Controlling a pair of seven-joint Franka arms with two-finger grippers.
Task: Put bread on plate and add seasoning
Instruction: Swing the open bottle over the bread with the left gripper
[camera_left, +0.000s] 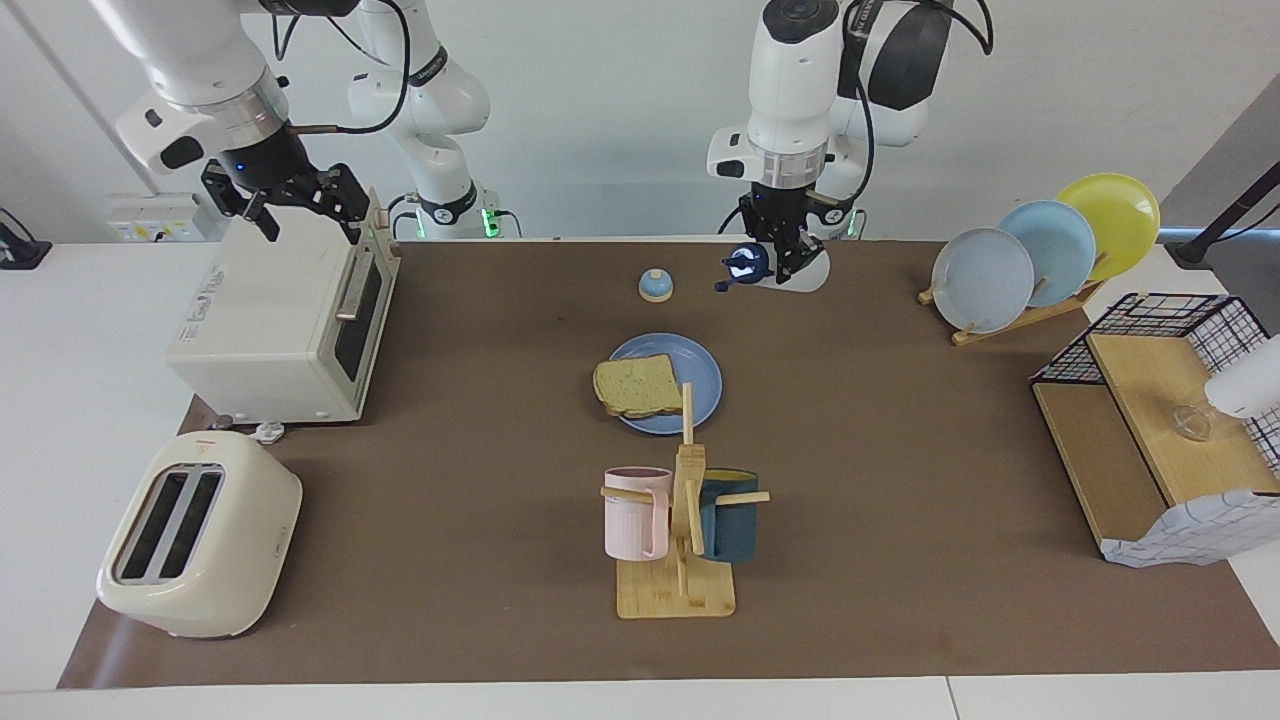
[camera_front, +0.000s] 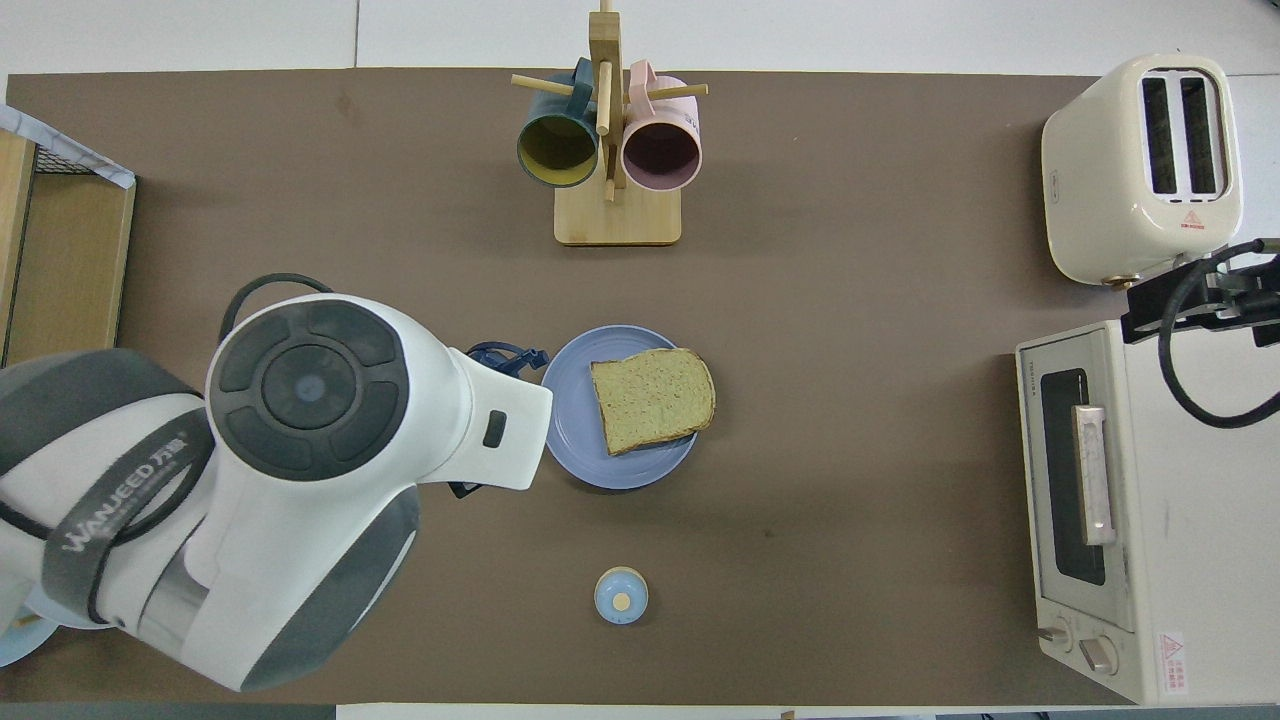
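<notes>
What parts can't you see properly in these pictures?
- Overhead view: the left arm's big white wrist hides the left gripper and most of the seasoning; only a bit of its dark blue cap peeks out.
- Overhead view: the right gripper is cut off at the picture's edge above the oven.
- Facing view: the mug rack's post covers a strip of the plate beside the bread.
</notes>
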